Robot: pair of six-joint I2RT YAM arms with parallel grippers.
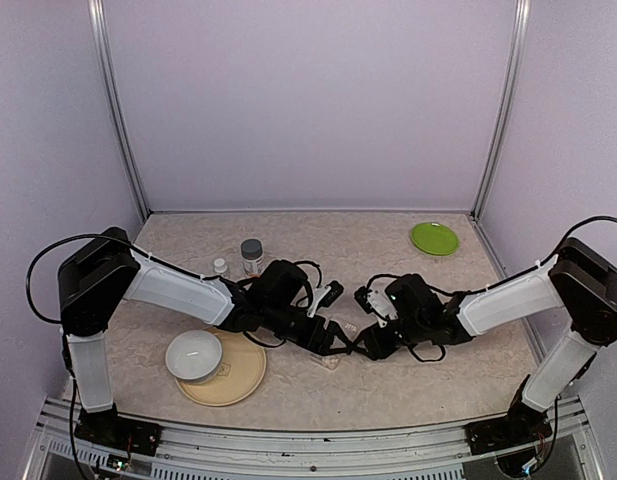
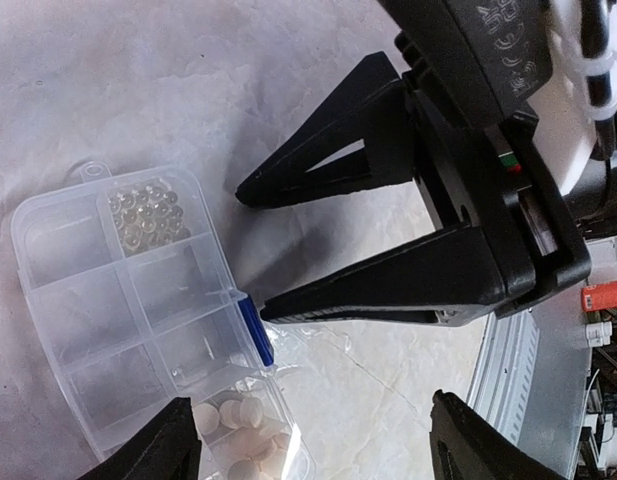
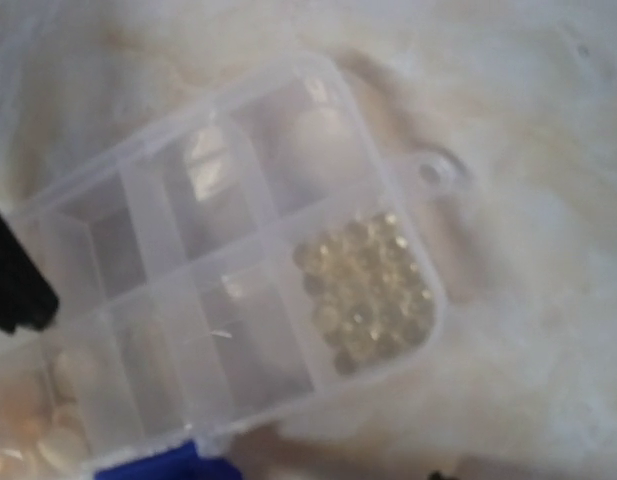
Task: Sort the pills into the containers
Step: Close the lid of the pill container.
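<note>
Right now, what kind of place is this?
Probably a robot test booth: plain lilac walls on silver metal posts, two black-and-white robot arms at a marbled beige table, and a clear plastic pill box.

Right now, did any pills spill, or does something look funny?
Nothing stands out. The clear round pills sit in one corner compartment of the pill box, and the white pills in a compartment at its other end. No loose ones show on the table.

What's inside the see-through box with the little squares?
Shiny clear little balls fill one corner square of the box; flat white pills sit at the other end. The squares between look empty. The left gripper's finger hides a corner there.
</note>
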